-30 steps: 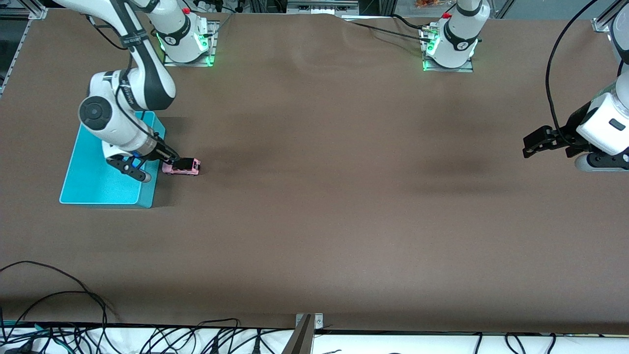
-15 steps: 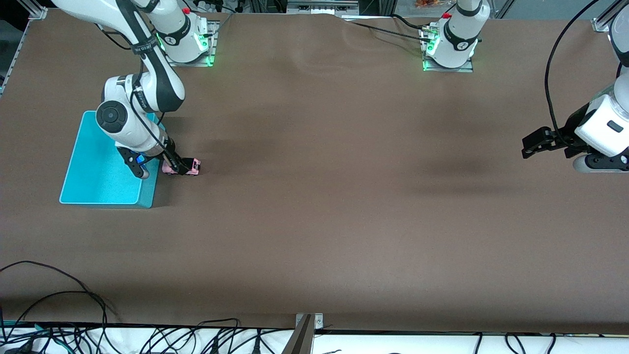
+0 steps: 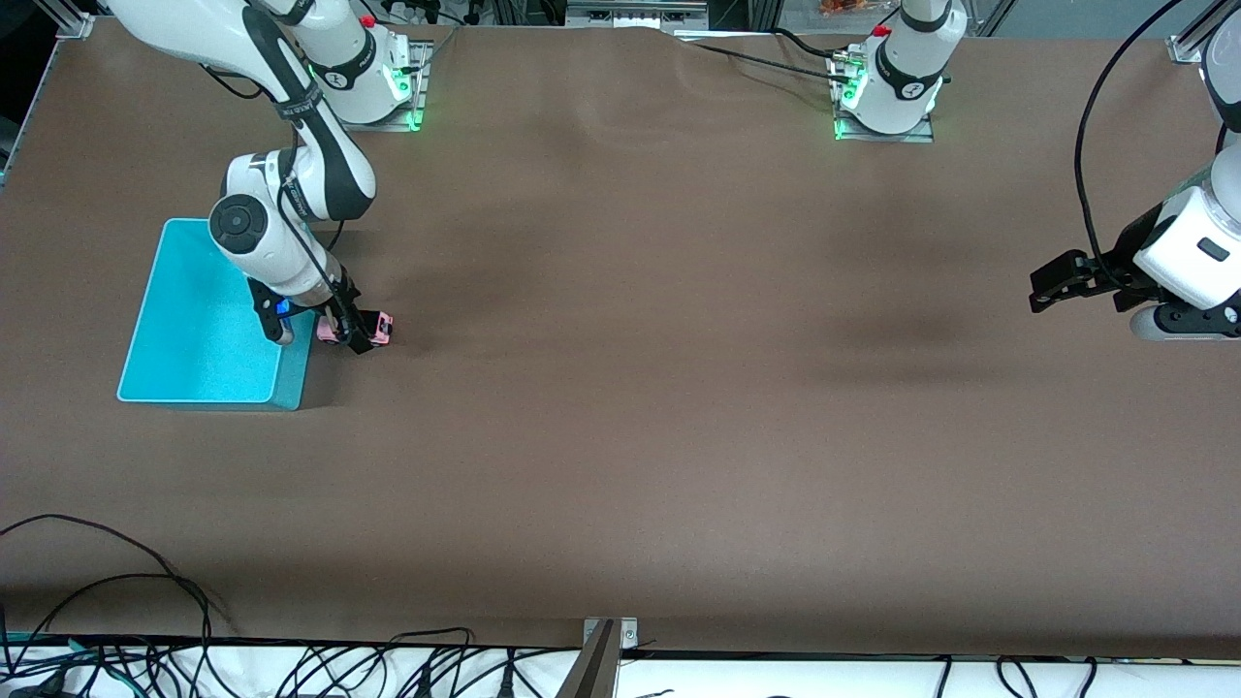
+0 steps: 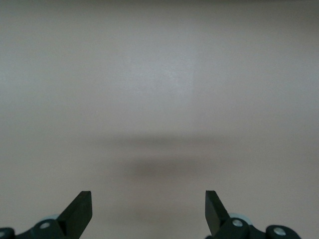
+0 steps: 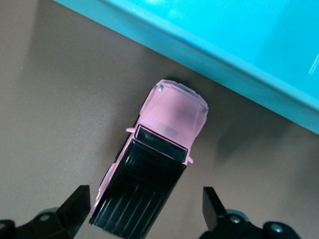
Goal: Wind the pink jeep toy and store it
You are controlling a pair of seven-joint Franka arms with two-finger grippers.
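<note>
The pink jeep toy [image 3: 382,330] [image 5: 172,117], pink-bodied with a black roof, stands on the brown table right beside the teal bin [image 3: 194,320] [image 5: 239,30], on the bin's side toward the left arm's end. My right gripper [image 3: 351,332] [image 5: 144,199] is low over the jeep and open. Its fingers stand on either side of the black roof without touching it. My left gripper [image 3: 1039,291] [image 4: 148,204] waits open over bare table at the left arm's end, holding nothing.
The teal bin holds nothing that I can see. Both arm bases [image 3: 368,78] [image 3: 887,92] stand along the table edge farthest from the front camera. Loose cables [image 3: 145,601] and a metal bracket [image 3: 609,640] lie at the nearest edge.
The right arm was already over the jeep, and its open gripper has turned and come down astride the toy. The left arm has hardly moved.
</note>
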